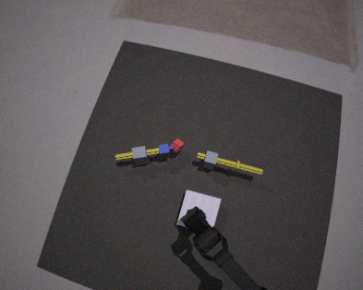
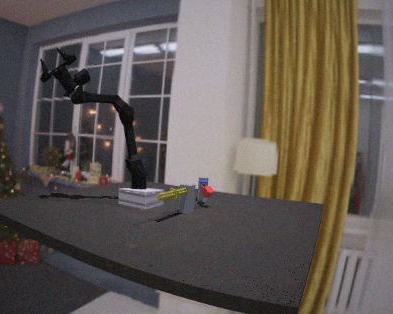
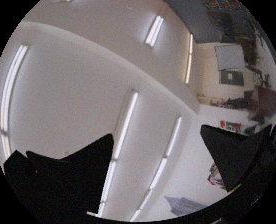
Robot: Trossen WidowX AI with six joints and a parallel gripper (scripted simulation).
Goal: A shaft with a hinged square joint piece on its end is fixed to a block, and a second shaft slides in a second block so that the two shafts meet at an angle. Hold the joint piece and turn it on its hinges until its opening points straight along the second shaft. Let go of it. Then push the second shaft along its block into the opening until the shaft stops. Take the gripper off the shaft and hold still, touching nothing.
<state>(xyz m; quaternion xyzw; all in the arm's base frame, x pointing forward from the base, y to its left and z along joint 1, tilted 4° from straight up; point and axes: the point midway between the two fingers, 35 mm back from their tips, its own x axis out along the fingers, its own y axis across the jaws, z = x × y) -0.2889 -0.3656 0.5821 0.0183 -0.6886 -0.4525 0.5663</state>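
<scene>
On the dark mat (image 1: 127, 222), left of centre in the top view: one yellow fixed shaft (image 1: 127, 155) through a grey block (image 1: 139, 152), carrying a blue hinge piece (image 1: 163, 149) and a red square joint piece (image 1: 177, 145) tilted up and to the right. Right of it, set apart by a gap: second yellow shaft (image 1: 233, 164) in a second grey block (image 1: 211, 157), its near end short of the joint piece. White base plate (image 1: 205, 205) near the middle of the mat. Gripper (image 2: 54, 59) raised high above the base, fingers spread wide, holding nothing, well apart from both shafts.
</scene>
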